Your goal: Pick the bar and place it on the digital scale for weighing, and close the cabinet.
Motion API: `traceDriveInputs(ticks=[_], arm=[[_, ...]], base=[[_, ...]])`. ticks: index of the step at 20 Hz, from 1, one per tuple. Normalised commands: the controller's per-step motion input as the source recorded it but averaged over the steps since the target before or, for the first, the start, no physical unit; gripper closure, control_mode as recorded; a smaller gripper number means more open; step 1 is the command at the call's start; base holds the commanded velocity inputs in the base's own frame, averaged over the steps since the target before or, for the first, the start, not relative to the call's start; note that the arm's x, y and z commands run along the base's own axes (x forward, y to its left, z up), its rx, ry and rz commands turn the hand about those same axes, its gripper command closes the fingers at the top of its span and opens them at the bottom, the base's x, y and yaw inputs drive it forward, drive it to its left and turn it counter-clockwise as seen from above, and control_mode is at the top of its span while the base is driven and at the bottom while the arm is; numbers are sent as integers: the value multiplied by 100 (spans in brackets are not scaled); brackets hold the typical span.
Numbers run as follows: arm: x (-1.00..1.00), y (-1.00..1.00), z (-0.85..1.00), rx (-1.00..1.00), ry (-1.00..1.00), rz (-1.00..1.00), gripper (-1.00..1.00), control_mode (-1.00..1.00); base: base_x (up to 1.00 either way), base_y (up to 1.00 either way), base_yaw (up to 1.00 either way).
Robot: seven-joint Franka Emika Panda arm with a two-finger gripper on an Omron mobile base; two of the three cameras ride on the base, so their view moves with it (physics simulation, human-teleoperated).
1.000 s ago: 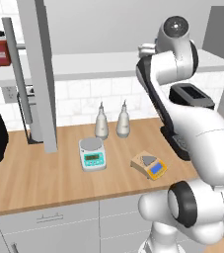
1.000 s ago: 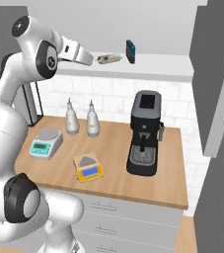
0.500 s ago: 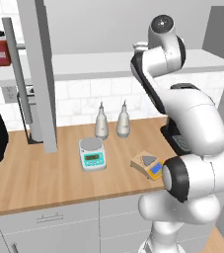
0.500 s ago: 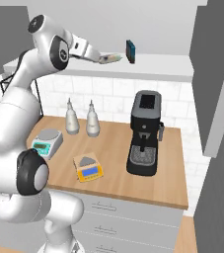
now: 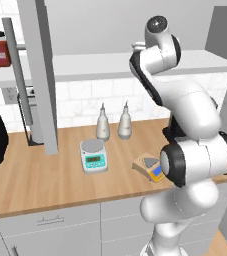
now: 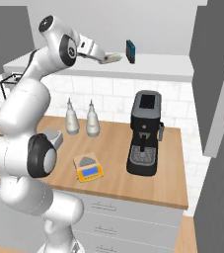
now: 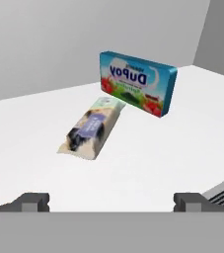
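Hand view is showing my gripper (image 7: 111,200) spread wide and empty, now reaching further into the cabinet (image 6: 209,74) shelf than a second ago, nearing the bar (image 7: 90,128) lying beside the blue box (image 7: 138,82).

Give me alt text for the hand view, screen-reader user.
The bar lies flat on a white shelf, ahead of the open gripper and untouched. Just behind it a blue multicoloured box stands on edge, before a plain grey wall.
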Motion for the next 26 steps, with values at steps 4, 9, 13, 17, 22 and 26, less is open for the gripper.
traceDriveInputs(ticks=[4,9,13,17,22,26], arm=[[33,-14,-10,0,0,-2,-100,-100],[34,-1,-8,0,2,-6,-100,-100],[33,0,-6,0,2,-6,-100,-100],[29,0,-2,0,3,-4,-100,-100],[34,-1,-10,0,1,0,-100,-100],[35,-5,-13,0,0,0,-100,-100]], base=[[0,0,0],[0,0,0],[0,0,0],[0,0,0],[0,0,0],[0,0,0]])
